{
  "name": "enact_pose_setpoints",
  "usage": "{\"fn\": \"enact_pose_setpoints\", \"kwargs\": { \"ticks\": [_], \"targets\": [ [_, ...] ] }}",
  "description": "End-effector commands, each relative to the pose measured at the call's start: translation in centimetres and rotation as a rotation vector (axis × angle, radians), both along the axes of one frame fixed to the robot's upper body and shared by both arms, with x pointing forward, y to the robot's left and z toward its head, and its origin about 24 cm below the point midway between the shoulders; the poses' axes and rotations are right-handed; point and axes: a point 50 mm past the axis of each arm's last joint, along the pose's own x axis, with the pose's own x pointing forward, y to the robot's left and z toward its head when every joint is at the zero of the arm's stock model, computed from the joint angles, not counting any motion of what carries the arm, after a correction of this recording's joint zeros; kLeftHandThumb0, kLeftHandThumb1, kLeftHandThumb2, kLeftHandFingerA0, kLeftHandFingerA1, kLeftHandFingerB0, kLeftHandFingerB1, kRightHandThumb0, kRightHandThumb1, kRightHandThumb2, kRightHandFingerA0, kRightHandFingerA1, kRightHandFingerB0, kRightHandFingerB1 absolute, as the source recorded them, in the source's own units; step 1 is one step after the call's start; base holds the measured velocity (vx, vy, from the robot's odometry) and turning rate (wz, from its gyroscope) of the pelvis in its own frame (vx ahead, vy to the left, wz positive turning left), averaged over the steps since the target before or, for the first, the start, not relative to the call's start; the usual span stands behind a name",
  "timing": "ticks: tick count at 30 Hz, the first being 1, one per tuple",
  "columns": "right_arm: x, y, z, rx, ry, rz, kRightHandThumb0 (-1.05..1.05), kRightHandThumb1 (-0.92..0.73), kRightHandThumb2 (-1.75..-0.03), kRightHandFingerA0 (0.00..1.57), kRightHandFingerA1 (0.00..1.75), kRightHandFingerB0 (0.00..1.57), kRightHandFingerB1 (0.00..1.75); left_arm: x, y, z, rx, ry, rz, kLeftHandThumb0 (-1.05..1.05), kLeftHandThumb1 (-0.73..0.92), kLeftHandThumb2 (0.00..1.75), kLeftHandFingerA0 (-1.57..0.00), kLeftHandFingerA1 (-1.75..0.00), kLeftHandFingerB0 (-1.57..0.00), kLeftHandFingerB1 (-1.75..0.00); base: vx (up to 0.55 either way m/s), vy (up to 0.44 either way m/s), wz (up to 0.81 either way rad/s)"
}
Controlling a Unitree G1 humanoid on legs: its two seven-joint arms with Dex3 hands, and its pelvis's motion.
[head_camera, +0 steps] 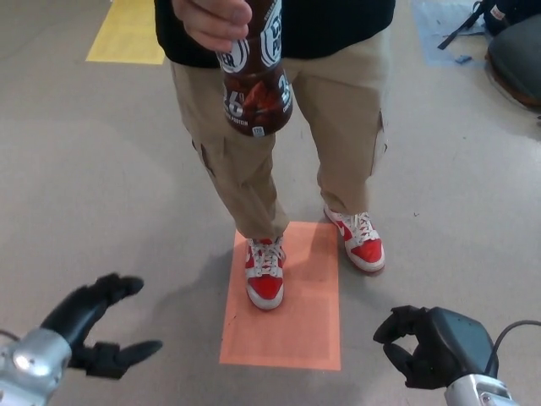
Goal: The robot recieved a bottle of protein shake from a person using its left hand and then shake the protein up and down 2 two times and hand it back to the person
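The top edge cuts off the person (279,101) above the waist, and also the cap end of the bottle (256,93). The person's hand (213,20) covers part of the bottle's label, and its print is too small to read in full. The left hand (93,330) has its wrist cut by the bottom edge; the right hand (427,342) is likewise clipped there. At far right, dark equipment (514,46) runs out of view.
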Motion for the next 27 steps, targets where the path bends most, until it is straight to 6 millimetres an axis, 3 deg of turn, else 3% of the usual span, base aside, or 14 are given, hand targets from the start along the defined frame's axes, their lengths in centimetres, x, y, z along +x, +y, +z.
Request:
{"fn": "enact_pose_setpoints", "kwargs": {
  "ticks": [1,4,9,10,12,13,17,18,24,27],
  "targets": [
    [1.66,-1.32,1.48,-0.020,-0.032,-0.042,-0.43,-0.62,-0.84,0.97,0.71,0.94,0.59,-0.29,1.00,-0.87,0.316,-0.293,-0.101,-0.53,0.48,0.70,-0.38,-0.45,-0.09,-0.34,0.00,0.000,0.00],
    [1.71,-1.30,1.50,-0.019,-0.028,-0.042,-0.42,-0.61,-0.84,0.95,0.65,0.94,0.59,-0.30,1.04,-1.11,0.300,-0.288,-0.087,-0.52,0.49,0.70,-0.36,-0.43,-0.08,-0.33,0.00,0.000,0.00],
    [2.09,-1.30,1.84,-0.018,-0.036,-0.043,-0.41,-0.61,-0.85,0.98,0.73,0.93,0.61,0.23,0.84,-0.99,0.217,-0.309,-0.020,-0.47,0.44,0.69,-0.30,-0.43,-0.06,-0.23,0.00,0.000,0.00],
    [2.21,-1.27,1.91,-0.014,-0.033,-0.049,-0.41,-0.61,-0.85,0.97,0.74,0.93,0.62,0.36,0.84,-0.95,0.206,-0.313,-0.002,-0.39,0.53,0.58,-0.33,-0.35,-0.07,-0.20,0.00,0.000,0.00],
    [2.31,-1.29,1.97,-0.014,-0.032,-0.054,-0.42,-0.60,-0.86,0.98,0.76,0.92,0.62,0.47,0.80,-0.96,0.192,-0.318,0.018,-0.40,0.54,0.56,-0.33,-0.34,-0.04,-0.24,0.00,0.000,0.00],
    [2.42,-1.33,2.09,-0.021,-0.039,-0.058,-0.42,-0.60,-0.87,1.00,0.79,0.93,0.61,0.54,0.70,-0.90,0.186,-0.341,0.033,-0.40,0.39,0.72,-0.25,-0.46,-0.01,-0.22,0.00,0.000,0.00],
    [2.56,-1.39,2.18,-0.039,-0.041,-0.062,-0.41,-0.61,-0.88,1.02,0.81,0.92,0.61,0.46,0.65,-0.89,0.174,-0.386,0.074,-0.37,0.36,0.70,-0.24,-0.46,-0.01,-0.23,0.00,0.000,0.00],
    [2.55,-1.39,2.19,-0.041,-0.043,-0.062,-0.41,-0.60,-0.88,1.02,0.81,0.92,0.61,0.43,0.68,-0.90,0.176,-0.389,0.074,-0.34,0.49,0.55,-0.30,-0.35,-0.01,-0.24,0.00,0.000,0.00],
    [2.53,-1.27,2.12,-0.043,-0.041,-0.060,-0.42,-0.61,-0.89,1.02,0.87,0.91,0.62,0.29,0.77,-1.02,0.188,-0.383,0.034,-0.33,0.52,0.56,-0.28,-0.34,0.00,-0.23,0.00,0.000,0.00],
    [2.49,-1.20,2.09,-0.038,-0.040,-0.059,-0.42,-0.60,-0.88,1.02,0.80,0.92,0.61,0.31,0.85,-1.12,0.264,-0.358,-0.042,-0.38,0.58,0.57,-0.31,-0.34,0.00,-0.23,0.00,0.000,0.00]
  ]
}}
